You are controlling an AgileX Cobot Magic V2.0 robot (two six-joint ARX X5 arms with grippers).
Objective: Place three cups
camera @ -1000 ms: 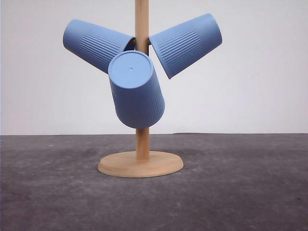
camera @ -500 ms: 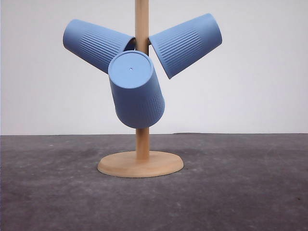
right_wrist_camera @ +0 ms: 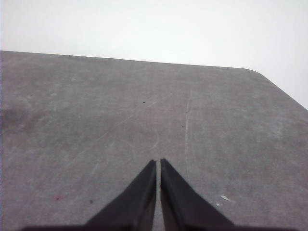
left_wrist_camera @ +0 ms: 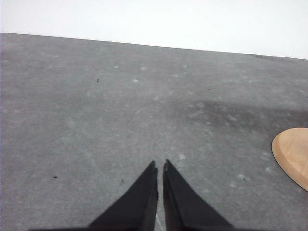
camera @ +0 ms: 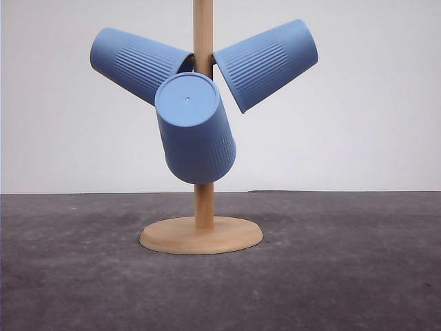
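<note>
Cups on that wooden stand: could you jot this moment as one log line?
cups: three hung on wooden stand | left hand: shut, empty, over table | right hand: shut, empty

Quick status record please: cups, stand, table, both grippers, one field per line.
cups: three light-blue ribbed cups, all hung on the stand, bottoms pointing outward
left cup: tilted up to the left
right cup: tilted up to the right
front cup: lower, flat bottom toward the camera
stand: wooden post on a round base, upright on the table
table: dark grey surface
left gripper: shut, holds nothing, above the table near the stand's base
right gripper: shut, holds nothing, above the table
</note>
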